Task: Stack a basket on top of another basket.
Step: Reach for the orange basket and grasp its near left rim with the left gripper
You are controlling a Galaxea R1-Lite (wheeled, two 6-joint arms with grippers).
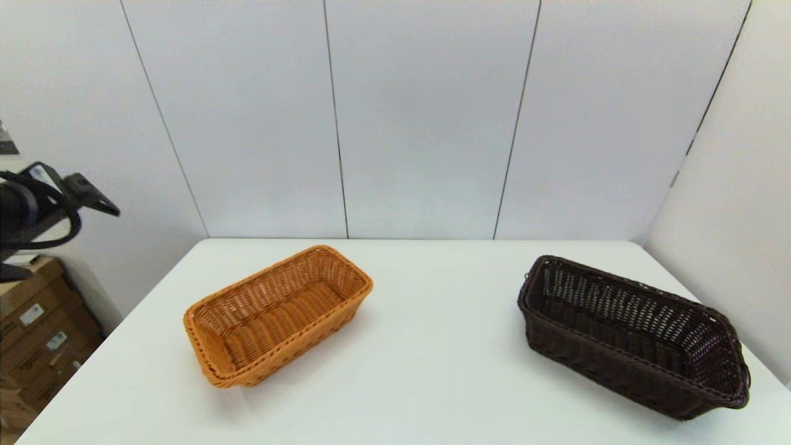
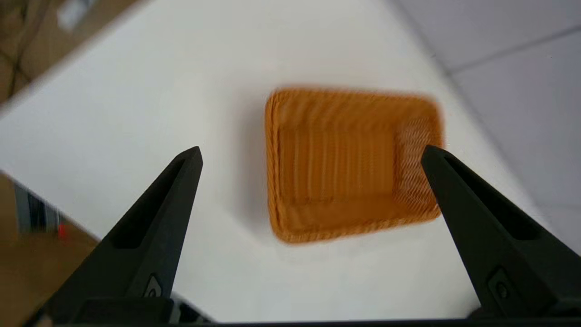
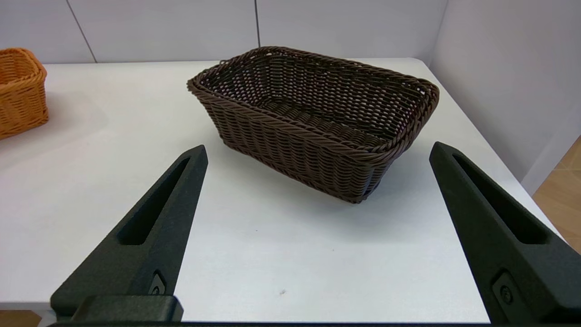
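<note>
The dark brown basket (image 1: 630, 334) stands empty on the right of the white table (image 1: 432, 383), close to the right edge. Its long side runs at an angle. The orange-tan basket (image 1: 278, 315) stands empty on the left, well apart from it. My left gripper (image 2: 311, 150) hangs open high up to the left of the orange-tan basket (image 2: 349, 163), holding nothing. The left arm (image 1: 37, 204) shows raised at the far left. My right gripper (image 3: 318, 146) is open and low near the table's front edge, short of the dark brown basket (image 3: 313, 113). An end of the orange-tan basket (image 3: 20, 91) shows beyond.
Grey wall panels (image 1: 426, 123) close off the table's back, and a side wall (image 1: 729, 247) runs along its right. Cardboard boxes (image 1: 37, 334) are stacked on the floor past the table's left edge. Bare table top (image 1: 445, 321) lies between the two baskets.
</note>
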